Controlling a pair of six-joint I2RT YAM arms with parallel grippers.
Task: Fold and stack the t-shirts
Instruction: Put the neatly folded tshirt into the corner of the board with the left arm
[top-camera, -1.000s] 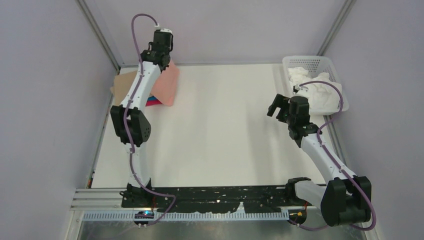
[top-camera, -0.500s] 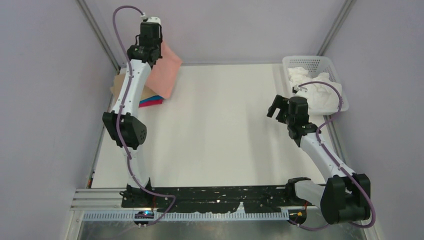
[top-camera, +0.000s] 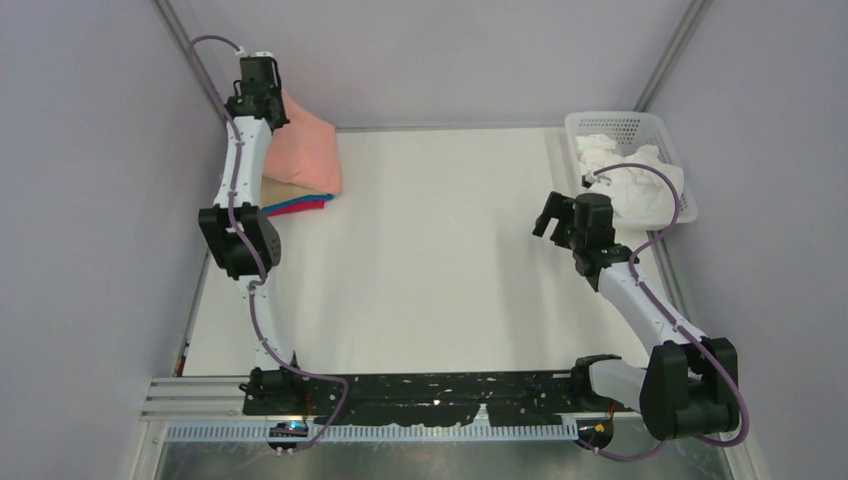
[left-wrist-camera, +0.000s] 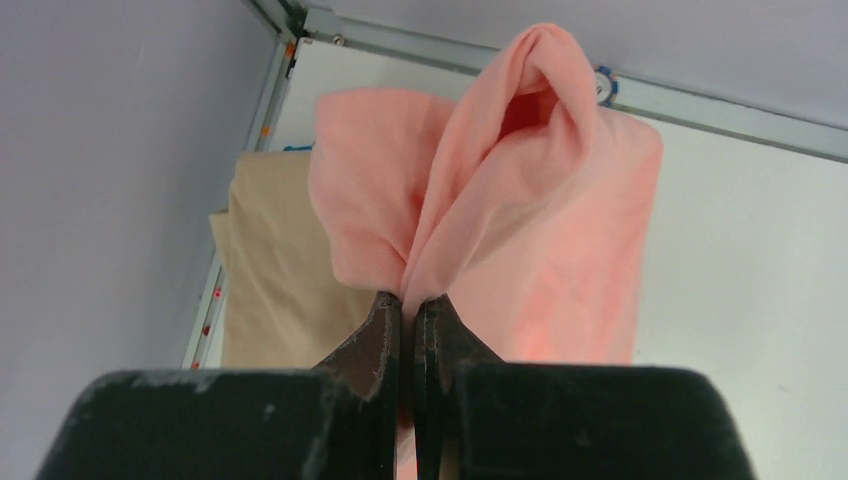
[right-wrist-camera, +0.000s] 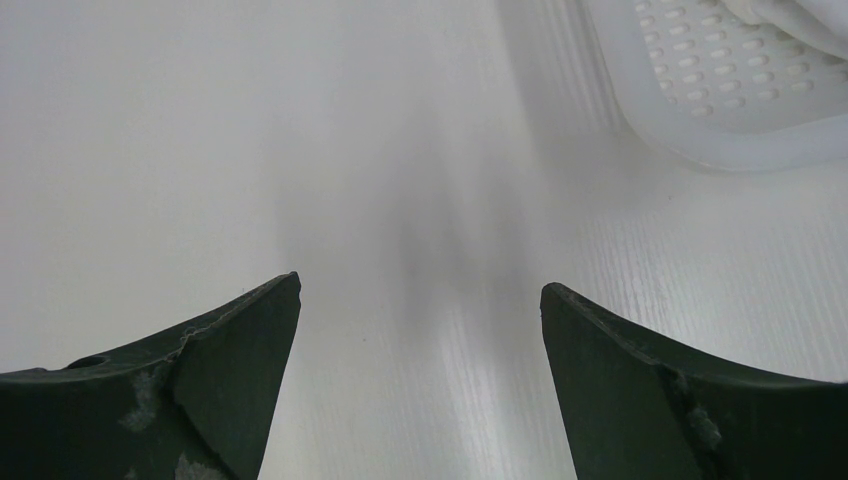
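Observation:
My left gripper (top-camera: 268, 100) is shut on the salmon-pink t-shirt (top-camera: 305, 150) and holds it up at the far left corner; the shirt hangs down onto a stack. In the left wrist view the gripper (left-wrist-camera: 409, 303) pinches a bunched fold of the pink shirt (left-wrist-camera: 560, 230). Under it lies the tan shirt (left-wrist-camera: 275, 270), with blue (top-camera: 290, 207) and magenta (top-camera: 305, 206) edges showing at the stack's near side. My right gripper (top-camera: 556, 214) is open and empty above the bare table, left of the basket; its jaws stand wide apart (right-wrist-camera: 420, 300).
A white lattice basket (top-camera: 594, 127) with crumpled white cloth (top-camera: 640, 185) stands at the far right; its corner shows in the right wrist view (right-wrist-camera: 720, 100). Grey walls and metal frame posts close the table's back and sides.
My left arm has swung left, holding the salmon-pink shirt over the stack. The right arm has barely moved.

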